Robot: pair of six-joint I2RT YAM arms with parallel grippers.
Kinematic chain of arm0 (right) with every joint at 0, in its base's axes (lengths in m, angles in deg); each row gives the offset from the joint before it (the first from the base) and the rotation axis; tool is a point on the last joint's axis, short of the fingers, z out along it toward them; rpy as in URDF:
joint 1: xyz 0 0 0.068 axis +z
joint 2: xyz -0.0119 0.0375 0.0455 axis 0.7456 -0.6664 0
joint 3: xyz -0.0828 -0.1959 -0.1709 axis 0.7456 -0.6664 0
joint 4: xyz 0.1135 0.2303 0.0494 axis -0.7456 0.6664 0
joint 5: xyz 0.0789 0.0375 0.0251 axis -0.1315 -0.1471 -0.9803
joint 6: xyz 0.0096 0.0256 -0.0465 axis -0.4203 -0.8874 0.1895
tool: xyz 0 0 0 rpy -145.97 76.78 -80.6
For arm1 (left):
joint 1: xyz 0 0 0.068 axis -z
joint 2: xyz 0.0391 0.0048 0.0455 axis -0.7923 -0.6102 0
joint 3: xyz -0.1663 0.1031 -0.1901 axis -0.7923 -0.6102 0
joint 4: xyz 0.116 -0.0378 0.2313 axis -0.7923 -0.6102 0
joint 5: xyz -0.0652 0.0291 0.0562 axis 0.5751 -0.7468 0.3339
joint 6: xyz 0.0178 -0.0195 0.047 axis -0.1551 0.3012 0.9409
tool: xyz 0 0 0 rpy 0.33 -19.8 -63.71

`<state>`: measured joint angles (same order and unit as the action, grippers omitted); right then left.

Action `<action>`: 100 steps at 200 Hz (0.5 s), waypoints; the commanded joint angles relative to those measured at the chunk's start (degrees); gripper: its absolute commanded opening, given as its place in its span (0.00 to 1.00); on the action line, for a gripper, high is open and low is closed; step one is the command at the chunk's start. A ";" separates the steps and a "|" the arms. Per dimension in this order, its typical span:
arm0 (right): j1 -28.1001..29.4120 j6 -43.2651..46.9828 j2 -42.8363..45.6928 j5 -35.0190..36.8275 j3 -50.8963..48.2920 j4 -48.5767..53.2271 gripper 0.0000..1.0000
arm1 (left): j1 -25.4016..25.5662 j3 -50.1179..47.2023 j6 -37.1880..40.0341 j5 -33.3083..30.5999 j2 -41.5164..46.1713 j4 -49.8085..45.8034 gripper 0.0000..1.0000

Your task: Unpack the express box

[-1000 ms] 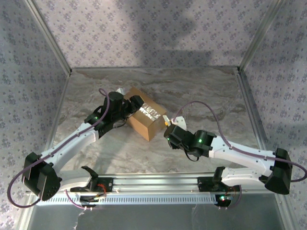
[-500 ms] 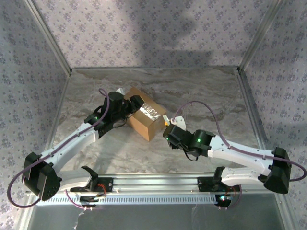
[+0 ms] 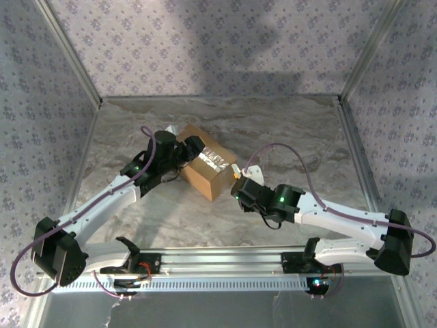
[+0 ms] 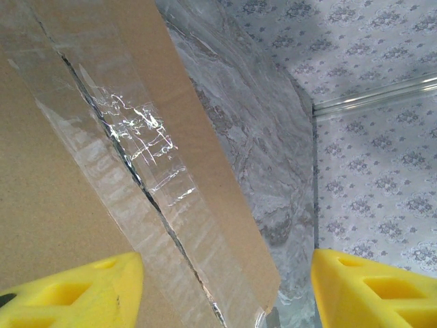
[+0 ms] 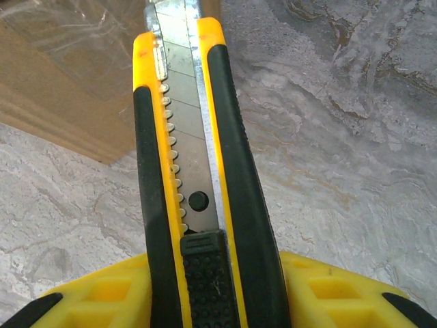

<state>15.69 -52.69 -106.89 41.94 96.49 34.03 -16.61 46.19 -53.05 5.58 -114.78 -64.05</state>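
the box is sitting on the desk, left of centre and turned at an angle. its flaps are lying shut, with shiny tape running along the seam.

the left pincer is hanging at the box's left side with its jaws spread wide. in the left wrist view one yellow finger is showing in front of the taped top. the other finger is standing past the box's edge, with desk showing between them. whether either finger is touching the cardboard cannot be told.

the right pincer is pinching a yellow-and-black knife by its handle. the blade is sticking out and pointing at the box's right corner, just beside it. the tip is running off the top of the right wrist view, so contact cannot be told.
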 commanded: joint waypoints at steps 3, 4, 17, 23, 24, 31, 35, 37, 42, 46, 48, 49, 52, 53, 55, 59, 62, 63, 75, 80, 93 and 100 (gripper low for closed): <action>0.15 0.51 -0.25 1.75 1.88 1.12 0.00 | 0.45 0.18 -0.37 -0.30 0.38 1.36 0.66; 0.16 0.51 -0.25 1.77 1.88 1.11 0.00 | 0.48 0.18 -0.41 -0.32 0.40 1.36 0.66; 0.00 0.52 -0.25 1.70 1.90 1.09 0.00 | 0.51 0.18 -0.44 -0.23 0.27 1.36 0.66; -0.07 0.51 -0.27 1.58 1.88 1.01 0.00 | 0.46 0.20 -0.39 -0.24 0.28 1.36 0.66; -0.12 0.51 -0.22 1.56 1.88 0.92 0.00 | 0.44 0.19 -0.43 -0.24 0.26 1.36 0.66; -0.18 0.56 -0.17 1.29 1.89 0.83 0.00 | 0.46 0.18 -0.34 -0.28 0.24 1.21 0.66; -0.26 0.53 -0.10 1.15 1.88 0.66 0.00 | 0.45 0.24 -0.30 -0.20 0.20 1.27 0.66; -0.33 0.58 -0.08 1.08 1.90 0.59 0.00 | 0.43 0.22 -0.27 -0.25 0.25 1.27 0.66; -0.44 0.60 -0.03 0.94 1.88 0.50 0.00 | 0.46 0.31 -0.28 -0.33 0.20 1.23 0.66; -0.52 0.68 0.01 0.79 1.90 0.45 0.00 | 0.49 0.33 -0.28 -0.33 0.18 1.18 0.66; -0.57 0.69 0.01 0.75 1.90 0.41 0.00 | 0.50 0.35 -0.22 -0.26 0.16 1.18 0.66; -0.64 0.69 0.01 0.70 1.89 0.40 0.00 | 0.51 0.31 -0.21 -0.30 0.20 1.18 0.66; -0.69 0.70 0.08 0.62 1.86 0.35 0.00 | 0.44 0.43 -0.09 -0.33 0.17 1.23 0.66; -0.74 0.69 0.09 0.59 1.87 0.33 0.00 | 0.43 0.44 -0.10 -0.33 0.16 1.20 0.66; -0.78 0.73 0.05 0.57 1.83 0.33 0.00 | 0.49 0.46 -0.04 -0.37 0.15 1.12 0.66; -0.87 0.79 0.08 0.41 1.79 0.31 0.00 | 0.47 0.57 0.05 -0.36 0.20 1.03 0.66; -0.96 0.86 0.10 0.37 1.72 0.29 0.00 | 0.47 0.64 0.25 -0.41 0.18 0.89 0.66; -1.01 0.86 0.10 0.38 1.71 0.30 0.00 | 0.45 0.72 0.25 -0.46 0.17 0.81 0.66; -1.36 0.95 0.10 0.08 1.70 0.15 0.00 | -0.04 1.51 0.90 -0.70 0.27 -0.46 0.66; -1.41 1.04 0.14 0.00 1.70 0.12 0.00 | -0.32 1.78 1.28 -0.84 0.37 -1.01 0.66; -1.63 1.17 0.19 -0.22 1.69 -0.04 0.00 | -1.11 2.60 2.11 -0.89 0.67 -2.07 0.66; -1.67 1.22 0.19 -0.39 1.70 0.00 0.00 | -1.67 3.01 2.64 -0.72 0.87 -2.65 0.66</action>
<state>14.44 -52.14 -106.89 41.79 96.64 34.16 -16.96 46.21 -52.56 5.56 -114.78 -64.64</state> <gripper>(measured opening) 0.402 0.663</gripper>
